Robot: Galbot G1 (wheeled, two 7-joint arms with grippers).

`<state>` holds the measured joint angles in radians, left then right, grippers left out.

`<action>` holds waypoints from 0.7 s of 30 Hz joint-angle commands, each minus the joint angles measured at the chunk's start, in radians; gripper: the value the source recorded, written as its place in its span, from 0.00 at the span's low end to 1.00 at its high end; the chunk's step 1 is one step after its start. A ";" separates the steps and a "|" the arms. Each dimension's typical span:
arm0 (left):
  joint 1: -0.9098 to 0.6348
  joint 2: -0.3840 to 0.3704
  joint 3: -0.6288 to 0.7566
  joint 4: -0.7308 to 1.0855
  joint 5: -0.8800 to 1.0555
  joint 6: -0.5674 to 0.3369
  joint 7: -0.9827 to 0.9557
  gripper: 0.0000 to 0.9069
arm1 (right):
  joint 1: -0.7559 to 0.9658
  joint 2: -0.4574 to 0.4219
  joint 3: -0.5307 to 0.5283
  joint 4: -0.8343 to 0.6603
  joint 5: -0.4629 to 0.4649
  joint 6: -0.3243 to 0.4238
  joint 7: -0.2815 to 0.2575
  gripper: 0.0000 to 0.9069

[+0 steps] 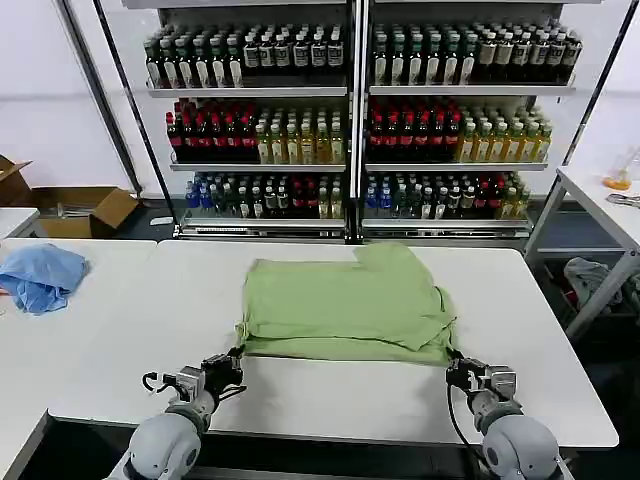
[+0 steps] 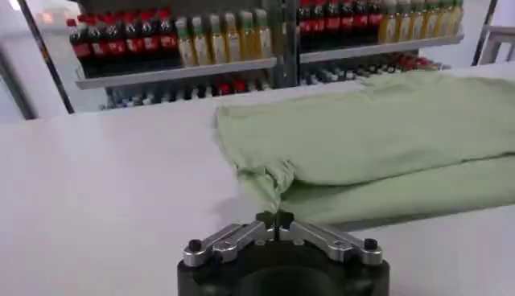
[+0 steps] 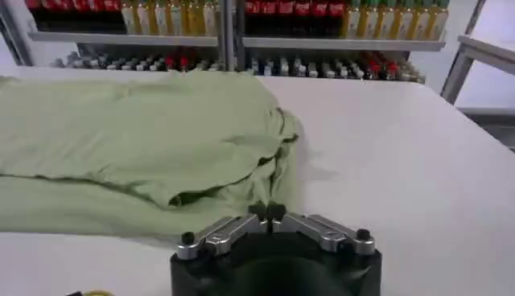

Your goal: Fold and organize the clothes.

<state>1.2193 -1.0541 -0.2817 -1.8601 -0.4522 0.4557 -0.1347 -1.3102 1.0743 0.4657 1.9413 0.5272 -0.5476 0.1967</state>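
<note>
T-shirt half-folded | left gripper, right gripper – I've both pinched shut on near hem corners – keeping the edge taut for the next fold

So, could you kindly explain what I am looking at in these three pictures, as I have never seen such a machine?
It is a two-armed robot folding laundry. The head view looks down from its head; the other two look along each wrist. On the white table lies a green T-shirt, already doubled over. The left end effector and right end effector are each shut on a near corner of its edge. A blue cloth lies on the neighbouring table; shelves of bottles stand behind.
</note>
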 commanded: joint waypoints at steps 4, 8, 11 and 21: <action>0.116 0.021 -0.029 -0.141 -0.010 0.013 0.002 0.03 | -0.148 -0.030 0.059 0.145 0.014 -0.007 -0.002 0.00; 0.194 0.032 -0.050 -0.210 0.000 0.017 0.002 0.03 | -0.235 -0.038 0.099 0.214 0.012 -0.013 0.001 0.00; 0.281 0.040 -0.075 -0.260 0.009 0.018 0.003 0.03 | -0.305 -0.041 0.123 0.271 0.004 -0.017 0.003 0.00; 0.433 0.056 -0.132 -0.362 0.051 0.048 0.003 0.03 | -0.448 -0.031 0.160 0.347 -0.061 -0.030 -0.003 0.00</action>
<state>1.4708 -1.0051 -0.3694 -2.0952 -0.4287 0.4808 -0.1362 -1.6188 1.0449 0.5900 2.1989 0.5001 -0.5702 0.1954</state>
